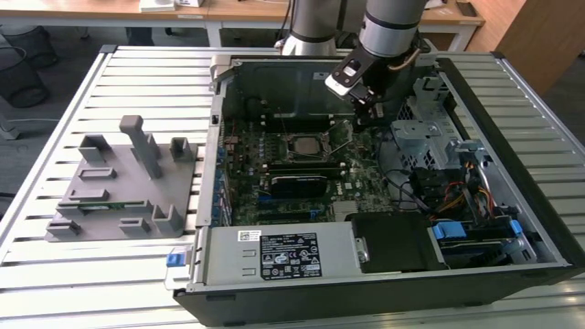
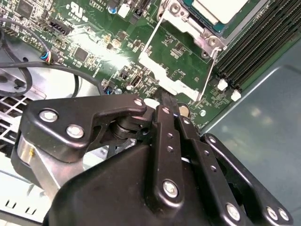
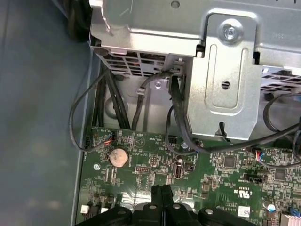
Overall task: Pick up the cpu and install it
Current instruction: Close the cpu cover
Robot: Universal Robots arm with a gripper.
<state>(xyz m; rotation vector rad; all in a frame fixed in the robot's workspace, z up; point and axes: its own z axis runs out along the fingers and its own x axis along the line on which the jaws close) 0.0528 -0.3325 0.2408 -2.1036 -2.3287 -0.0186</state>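
Observation:
The cpu point(image 1: 306, 144) lies flat in its socket in the middle of the green motherboard point(image 1: 274, 133), inside the open computer case, its silver top facing up. A corner of the cpu point(image 2: 220, 8) appears in the second wrist view, with the socket's metal plate point(image 2: 162, 70) swung open beside it and the wire lever point(image 2: 207, 70) raised. My gripper point(image 1: 364, 118) hangs just off the socket toward the exterior view's right, a little above the board. Its black fingers point(image 3: 162, 192) are shut against each other with nothing between them, tips point(image 2: 168, 101) close to the edge of the open plate.
A grey plastic holder block point(image 1: 123, 185) with upright posts stands on the slatted table at the exterior view's left, with a green memory stick point(image 1: 101, 204) in it. A metal drive cage point(image 3: 225, 80) and black cables point(image 3: 174, 117) crowd the space beyond the gripper. The power supply point(image 1: 279, 253) fills the case's near edge.

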